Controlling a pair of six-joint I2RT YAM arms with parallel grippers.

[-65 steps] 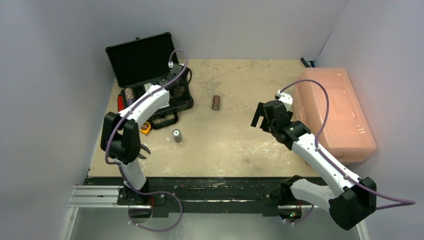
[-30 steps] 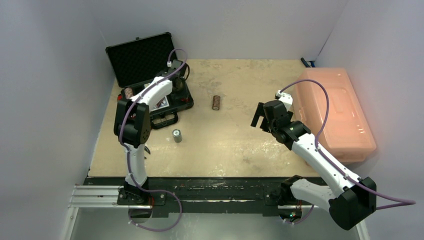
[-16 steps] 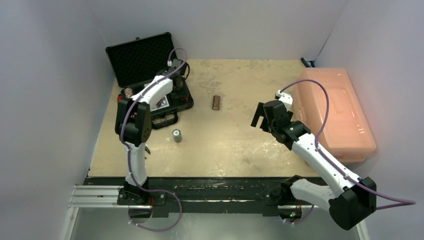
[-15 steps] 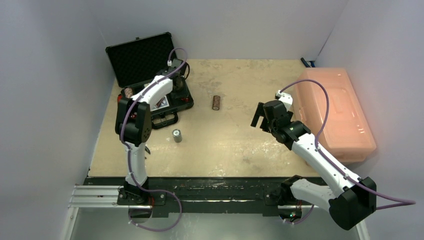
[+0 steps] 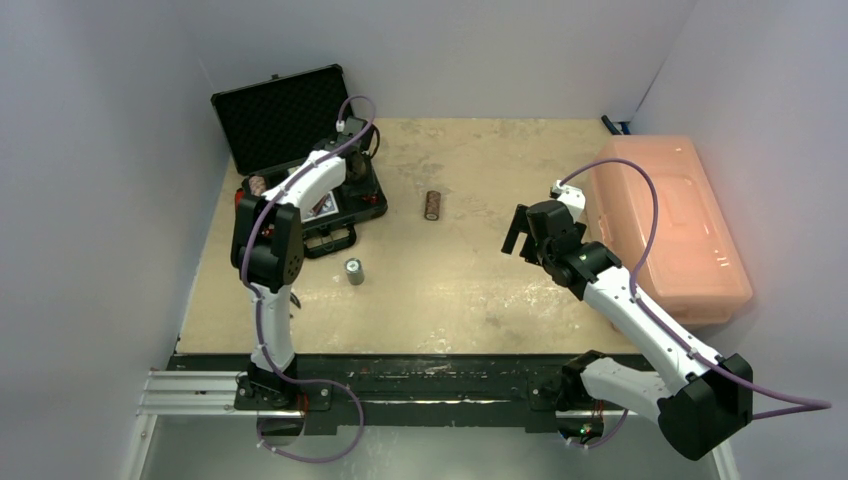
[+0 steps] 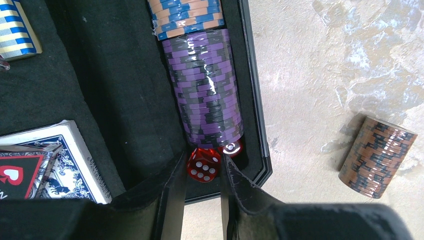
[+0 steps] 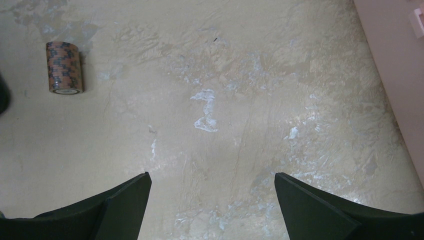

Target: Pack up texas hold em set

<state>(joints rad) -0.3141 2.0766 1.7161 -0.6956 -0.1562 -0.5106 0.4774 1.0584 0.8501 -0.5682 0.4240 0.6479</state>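
Observation:
The black case point(image 5: 285, 115) lies open at the back left, with its lid up. My left gripper point(image 5: 355, 175) hangs over the case's right end and is shut on a red die point(image 6: 203, 165), which sits between its fingertips point(image 6: 179, 170). A second red die point(image 6: 233, 148) lies in the slot just beyond, below a purple chip stack point(image 6: 207, 85) and a blue-and-orange stack point(image 6: 185, 15). A blue-backed card deck point(image 6: 50, 160) rests in the foam. A brown chip stack point(image 5: 433, 205) lies on its side on the table, and a grey stack point(image 5: 354, 271) stands nearer. My right gripper point(image 7: 212, 180) is open above bare table.
A large translucent pink bin point(image 5: 665, 225) fills the right side of the table, close to my right arm. A dark tool point(image 5: 612, 124) lies at the back right corner. Walls close in on the left, back and right.
Since the earliest frame my left arm's elbow has swung up toward the case. Over the last second nothing has visibly moved, and the right arm has stayed still.

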